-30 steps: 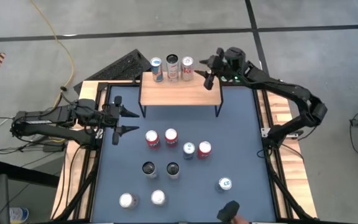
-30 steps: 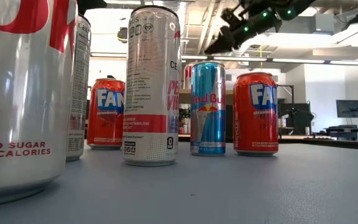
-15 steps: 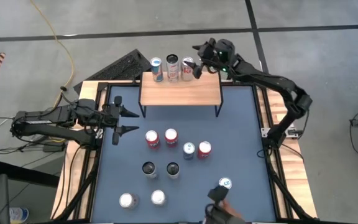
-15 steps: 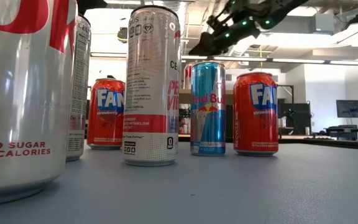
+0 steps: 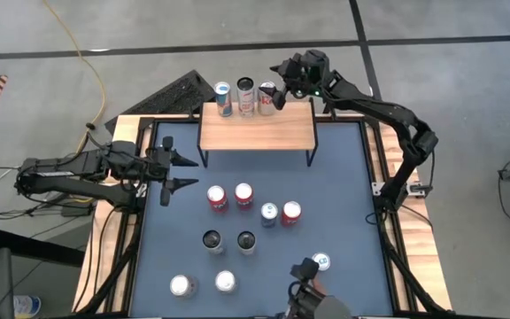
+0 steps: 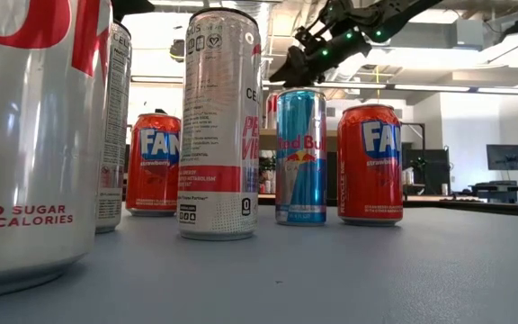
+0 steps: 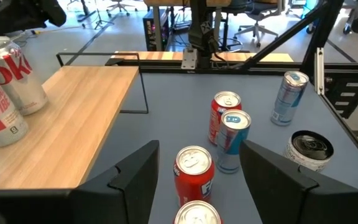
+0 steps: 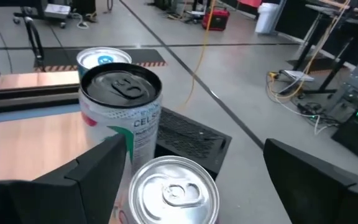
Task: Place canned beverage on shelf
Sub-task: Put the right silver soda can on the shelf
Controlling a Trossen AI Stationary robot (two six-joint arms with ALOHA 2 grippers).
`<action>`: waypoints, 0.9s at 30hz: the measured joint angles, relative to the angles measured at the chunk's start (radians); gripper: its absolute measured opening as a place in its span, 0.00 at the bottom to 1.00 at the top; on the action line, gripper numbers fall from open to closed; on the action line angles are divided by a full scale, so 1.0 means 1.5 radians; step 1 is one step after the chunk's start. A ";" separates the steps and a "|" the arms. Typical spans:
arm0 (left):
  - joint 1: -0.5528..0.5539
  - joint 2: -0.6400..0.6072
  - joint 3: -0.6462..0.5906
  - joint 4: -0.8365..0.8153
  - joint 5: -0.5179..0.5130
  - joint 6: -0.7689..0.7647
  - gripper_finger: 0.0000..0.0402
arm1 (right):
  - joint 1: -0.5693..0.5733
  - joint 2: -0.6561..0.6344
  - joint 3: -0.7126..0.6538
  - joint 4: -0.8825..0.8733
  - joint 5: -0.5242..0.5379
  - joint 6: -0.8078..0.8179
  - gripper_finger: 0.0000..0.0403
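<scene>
Now the right gripper (image 5: pixel 278 82), spread wide and empty, has reached the shelf's (image 5: pixel 257 132) cans (image 5: pixel 266 97).

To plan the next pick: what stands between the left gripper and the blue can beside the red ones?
Two red cans, seen in the high view, stand between the left gripper and the blue can.

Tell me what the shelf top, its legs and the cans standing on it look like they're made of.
Shelf top: light wood or wood-look laminate, matte, with visible grain lines. Legs: thin black rods, probably painted metal. Cans on the shelf: likely aluminium; the nearest can's lid is shiny bare silver with a pull tab, the sides printed.
</scene>
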 joint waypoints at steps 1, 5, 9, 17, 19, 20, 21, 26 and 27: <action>0.000 0.000 0.000 0.000 0.000 0.000 0.53 | 0.000 0.000 0.000 0.000 -0.004 0.004 0.92; 0.000 0.000 0.000 0.000 0.000 0.000 0.53 | -0.001 0.005 0.000 -0.014 -0.013 0.010 0.92; 0.000 0.000 0.000 0.000 0.000 0.000 0.53 | -0.001 0.018 -0.001 -0.027 -0.017 0.013 0.92; 0.000 0.000 0.000 0.000 -0.001 0.000 0.53 | -0.005 0.027 -0.001 -0.030 -0.030 0.015 0.91; 0.000 0.000 0.000 0.000 -0.001 0.000 0.53 | -0.005 0.026 -0.001 -0.030 -0.030 0.016 0.91; 0.000 0.000 0.000 0.000 -0.001 0.000 0.53 | -0.005 0.026 -0.001 -0.033 -0.030 0.016 0.91; 0.000 0.000 0.000 0.000 -0.001 0.000 0.53 | -0.006 0.027 -0.001 -0.035 -0.030 0.016 0.91; 0.000 0.000 0.000 0.000 -0.001 0.000 0.53 | -0.009 0.026 -0.001 -0.063 -0.030 0.010 0.90; 0.000 0.000 0.000 0.000 -0.001 0.000 0.53 | -0.009 0.026 -0.001 -0.064 -0.031 0.010 0.89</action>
